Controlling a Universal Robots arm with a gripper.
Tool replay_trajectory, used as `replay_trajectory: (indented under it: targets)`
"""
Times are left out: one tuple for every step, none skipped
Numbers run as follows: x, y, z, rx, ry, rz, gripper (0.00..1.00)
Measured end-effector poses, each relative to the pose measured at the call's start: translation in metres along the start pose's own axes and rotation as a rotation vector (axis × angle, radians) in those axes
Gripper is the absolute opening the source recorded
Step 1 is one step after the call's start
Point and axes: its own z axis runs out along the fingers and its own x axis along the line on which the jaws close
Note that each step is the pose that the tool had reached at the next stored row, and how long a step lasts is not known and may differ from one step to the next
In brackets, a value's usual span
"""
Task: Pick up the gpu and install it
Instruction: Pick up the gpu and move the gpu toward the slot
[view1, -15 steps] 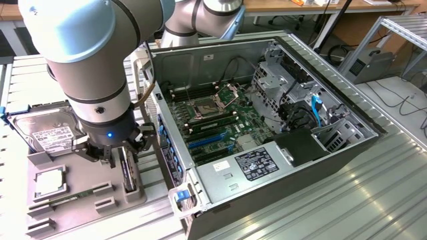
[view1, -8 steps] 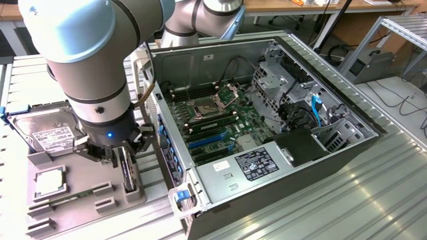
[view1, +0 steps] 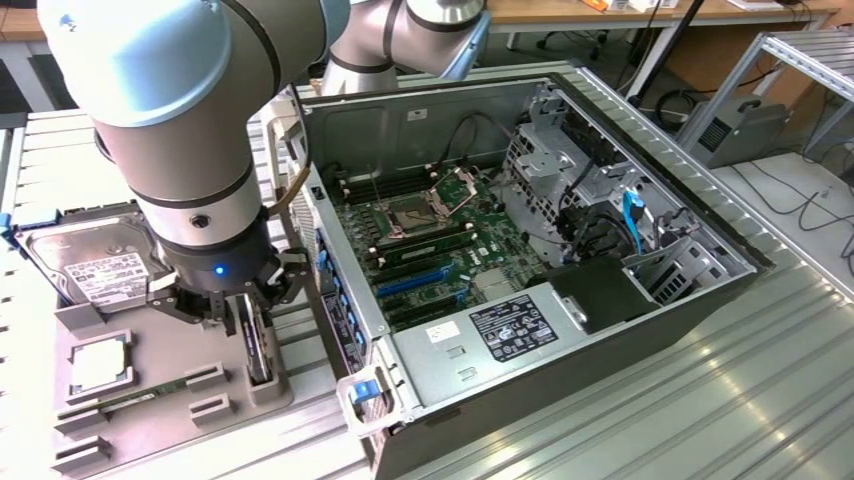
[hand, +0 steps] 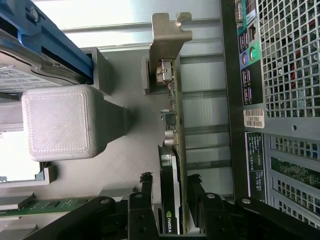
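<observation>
The gpu (view1: 258, 345) stands on its long edge in a slot of the grey fixture tray (view1: 174, 425), at the exterior view's left of the open computer case (view1: 534, 250). My gripper (view1: 251, 318) hangs straight down over it. In the wrist view the gpu (hand: 170, 160) runs away from the camera as a thin black card ending in a silvery bracket (hand: 170, 30). My gripper (hand: 170, 182) straddles the near end of the card, its black fingers open on either side. The card still sits in its slot.
A silver hard drive (view1: 100, 265) with blue rails lies in the tray behind the gripper. A green memory stick (view1: 147, 392) and a square chip (view1: 100, 365) lie in front. The case's rear panel (hand: 275, 100) runs close beside the card. A grey post (hand: 60, 122) stands on the other side.
</observation>
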Motion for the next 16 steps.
replay_trajectory:
  targets:
    - [0.0000, 0.0000, 0.0000, -0.0001, -0.0001, 0.000, 0.41]
    - [0.0000, 0.0000, 0.0001, 0.0000, 0.0000, 0.000, 0.41]
    - [0.0000, 0.0000, 0.0003, 0.0000, -0.0001, 0.000, 0.41]
    - [0.0000, 0.0000, 0.0003, 0.0000, 0.0000, 0.000, 0.41]
    - [0.0000, 0.0000, 0.0004, 0.0000, 0.0000, 0.000, 0.41]
    - [0.0000, 0.0000, 0.0003, 0.0000, 0.0000, 0.000, 0.41]
    - [0.0000, 0.0000, 0.0004, 0.0000, -0.0001, 0.000, 0.41]
    - [0.0000, 0.0000, 0.0003, 0.0000, 0.0001, 0.000, 0.41]
    - [0.0000, 0.0000, 0.0004, 0.0000, 0.0000, 0.000, 0.41]
    - [0.0000, 0.0000, 0.0004, 0.0000, 0.0000, 0.000, 0.41]
    - [0.0000, 0.0000, 0.0004, 0.0000, 0.0000, 0.000, 0.41]
    - [0.0000, 0.0000, 0.0004, 0.0000, -0.0001, 0.000, 0.41]
    - [0.0000, 0.0000, 0.0004, 0.0000, -0.0001, 0.000, 0.41]
    - [0.0000, 0.0000, 0.0004, 0.0000, -0.0001, 0.000, 0.40]
    - [0.0000, 0.0000, 0.0003, 0.0000, 0.0000, 0.000, 0.33]
    - [0.0000, 0.0000, 0.0003, 0.0001, 0.0000, 0.000, 0.33]
